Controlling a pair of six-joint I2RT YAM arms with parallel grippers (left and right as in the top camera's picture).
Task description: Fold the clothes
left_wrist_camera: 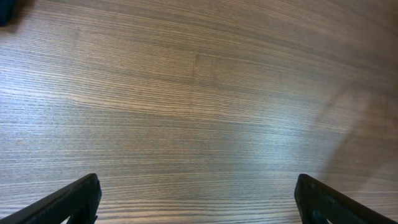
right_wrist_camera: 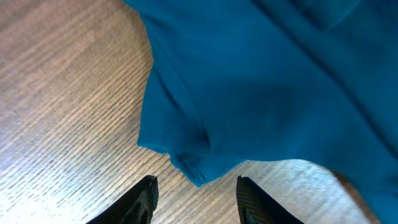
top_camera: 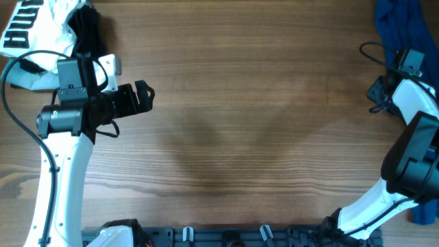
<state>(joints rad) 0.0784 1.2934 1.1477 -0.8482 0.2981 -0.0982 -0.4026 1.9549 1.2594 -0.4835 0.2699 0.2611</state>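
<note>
The deep-blue garment [top_camera: 401, 20] lies bunched at the table's far right corner, partly out of view. In the right wrist view it [right_wrist_camera: 267, 81] fills the upper frame, with a hemmed corner pointing down toward my fingers. My right gripper [right_wrist_camera: 196, 199] is half-open, closing and still empty, and the cloth corner lies just ahead of its fingertips. In the overhead view that gripper [top_camera: 400, 51] sits at the garment's near edge. My left gripper [top_camera: 145, 96] is open and empty at the left side, over bare wood [left_wrist_camera: 196, 205].
A white garment with black lettering [top_camera: 27, 31] and a black item [top_camera: 88, 27] lie at the far left corner, behind the left arm. Another bit of blue cloth [top_camera: 424, 214] shows at the right edge near the front. A black cable [top_camera: 374, 48] loops by the right wrist.
</note>
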